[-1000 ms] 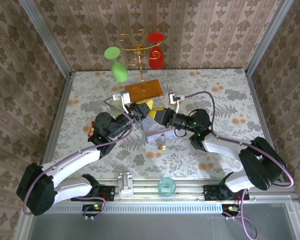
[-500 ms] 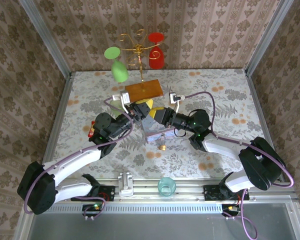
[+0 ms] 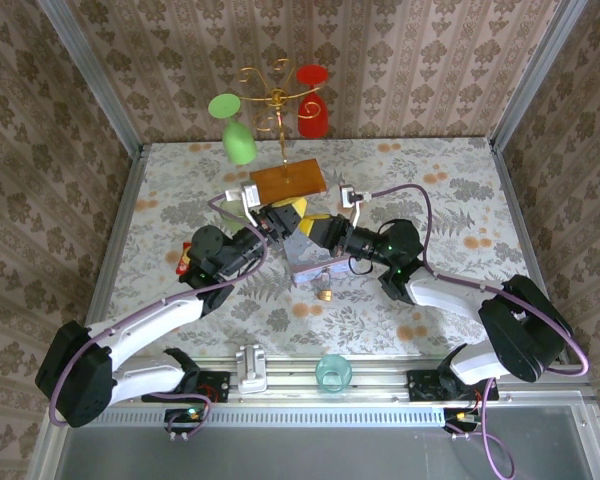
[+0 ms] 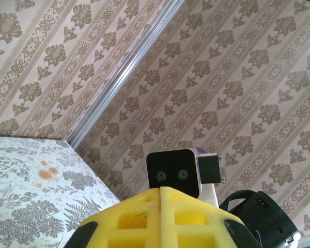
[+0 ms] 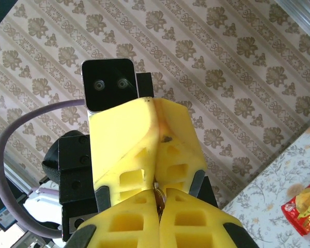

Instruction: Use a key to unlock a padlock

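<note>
Both shut, right gripper (image 5: 158, 202) met left gripper (image 4: 160, 192) tip-to-tip, pinching a thin sliver (likely the key (image 5: 158, 195)), padlock (image 3: 323, 295) lay on the bench (image 3: 430, 180) below them toward the bases, so the key needed a firm, straight hold before any release.

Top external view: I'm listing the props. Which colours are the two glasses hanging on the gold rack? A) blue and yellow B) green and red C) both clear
B: a green glass and a red glass hang from the gold rack.
</note>
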Available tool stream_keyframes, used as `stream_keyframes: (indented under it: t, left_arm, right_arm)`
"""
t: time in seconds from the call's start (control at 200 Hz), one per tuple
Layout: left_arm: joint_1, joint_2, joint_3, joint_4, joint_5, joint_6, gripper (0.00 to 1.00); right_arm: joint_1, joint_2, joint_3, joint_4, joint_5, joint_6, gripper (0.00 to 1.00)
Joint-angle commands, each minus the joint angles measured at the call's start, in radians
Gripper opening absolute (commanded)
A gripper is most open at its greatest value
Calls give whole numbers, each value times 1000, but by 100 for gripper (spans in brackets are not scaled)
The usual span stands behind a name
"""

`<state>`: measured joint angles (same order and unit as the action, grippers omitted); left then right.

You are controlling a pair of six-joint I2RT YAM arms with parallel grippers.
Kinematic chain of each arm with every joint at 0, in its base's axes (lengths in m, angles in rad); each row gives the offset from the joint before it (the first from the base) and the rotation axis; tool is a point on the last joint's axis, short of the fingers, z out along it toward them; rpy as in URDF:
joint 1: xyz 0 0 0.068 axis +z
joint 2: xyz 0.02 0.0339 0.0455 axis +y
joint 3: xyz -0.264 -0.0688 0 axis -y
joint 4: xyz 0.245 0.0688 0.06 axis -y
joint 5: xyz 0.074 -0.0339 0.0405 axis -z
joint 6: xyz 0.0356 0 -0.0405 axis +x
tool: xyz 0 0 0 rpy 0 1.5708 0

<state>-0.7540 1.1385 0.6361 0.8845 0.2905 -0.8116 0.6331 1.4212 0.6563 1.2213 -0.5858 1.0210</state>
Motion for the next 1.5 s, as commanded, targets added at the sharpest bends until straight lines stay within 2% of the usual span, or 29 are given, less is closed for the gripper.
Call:
stream_keyframes:
  t: [0.0, 0.02, 0.07, 0.12, 0.15, 0.18, 0.19, 0.21, 0.325, 0.425, 0.525, 0.715, 0.81, 0.9, 0.97, 1.32, 1.495]
  left_arm:
    - [-1, -26, -11, -38, -4, 14, 0]
    - [-1, -30, -10, -47, -1, 18, 6]
    - [2, -41, -9, -70, -5, 39, 39]
    - [6, -61, -2, -112, -15, 67, 49]
    - [10, -78, 9, -148, -22, 89, 59]
    - [10, -98, 19, -191, -40, 109, 81]
    - [11, -105, 24, -208, -46, 115, 94]
    - [11, -118, 35, -235, -61, 126, 100]
    - [14, -175, 84, -370, -112, 168, 100]
    - [26, -187, 114, -484, -131, 134, 100]
    - [17, -164, 127, -580, -100, 139, 100]
    - [-34, -98, 105, -806, -183, 61, 100]
    - [-110, -72, 107, -887, -269, 66, 100]
    - [-160, -52, 69, -856, -306, 15, 100]
    - [-176, -12, 36, -797, -282, -29, 94]
    - [-229, 185, -18, -651, -220, -123, 76]
    - [-234, 282, -17, -593, -216, -130, 76]
  right_arm:
    - [-3, -61, -9, 0, 15, -44, 0]
    - [-3, -65, -9, -18, 11, -53, 0]
    - [-3, -82, -11, -63, 7, -70, 0]
    - [-3, -107, -22, -117, 15, -99, 0]
    - [-3, -127, -26, -172, 21, -120, 0]
    - [-4, -152, -21, -255, 28, -154, 0]
    - [-4, -158, -19, -290, 31, -166, 0]
    - [-3, -179, -13, -362, 37, -194, 0]
    - [-5, -270, -3, -677, 84, -310, 0]
    - [-12, -328, -46, -763, 104, -316, 0]
    - [-20, -375, -100, -817, 130, -294, 0]
    - [-66, -467, -156, -1068, 191, -279, 0]
    - [-122, -512, -174, -1226, 219, -265, 0]
    - [-175, -552, -218, -1279, 216, -245, 0]
    - [-195, -566, -255, -1271, 203, -235, 0]
    - [-202, -581, -336, -1266, 181, -266, 0]
    - [-203, -610, -375, -1251, 182, -266, 0]
